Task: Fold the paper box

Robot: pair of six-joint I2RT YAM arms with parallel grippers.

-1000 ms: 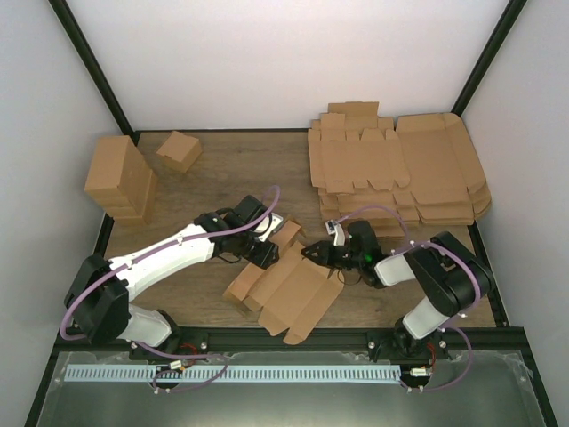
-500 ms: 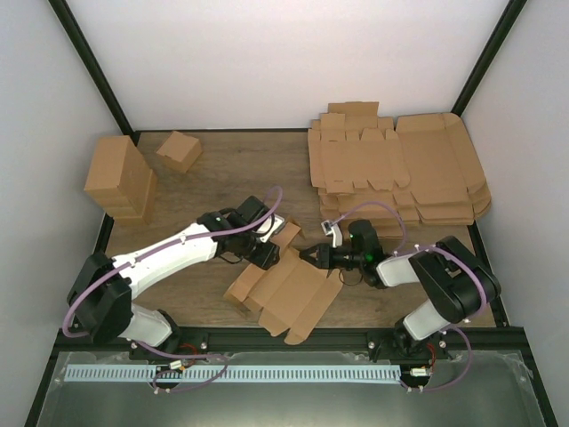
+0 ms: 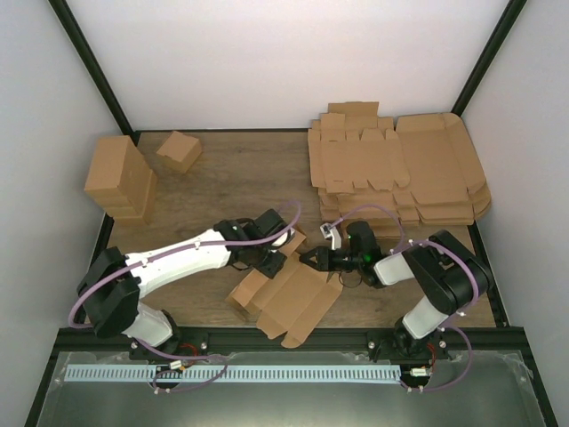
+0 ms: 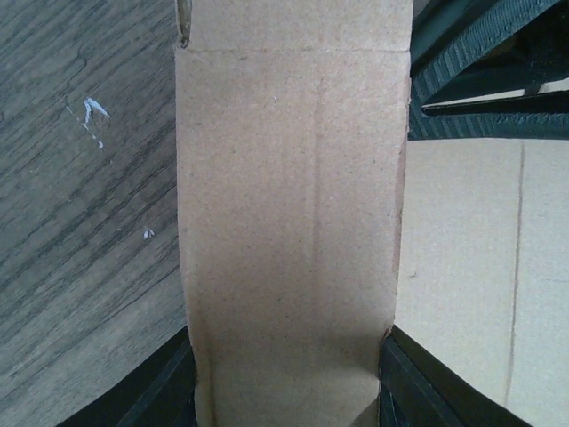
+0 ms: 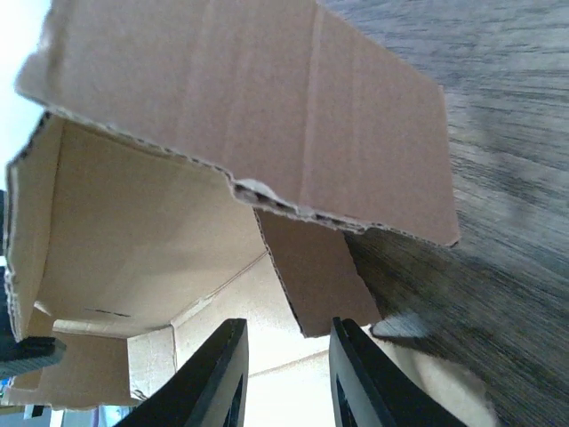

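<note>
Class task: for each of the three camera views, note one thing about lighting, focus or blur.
Top external: even, soft light, sharp throughout, with only faint shadows. Left wrist: the paper box fills the middle, and the table grain beside it is crisp. Right wrist: the top left corner is blown out white, and the table grain at the right is smeared.

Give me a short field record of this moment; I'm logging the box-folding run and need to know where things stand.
work piece: paper box, on the table, front middle
fold state: some panels raised, the rest spread flat; not yet a closed carton
left tool: closed across a box panel that fills the gap between its fingers
right tool: fingers apart, a small tab just ahead of them
far right: stack of flat sheets
far left: tall cardboard block, small folded box beside it
</note>
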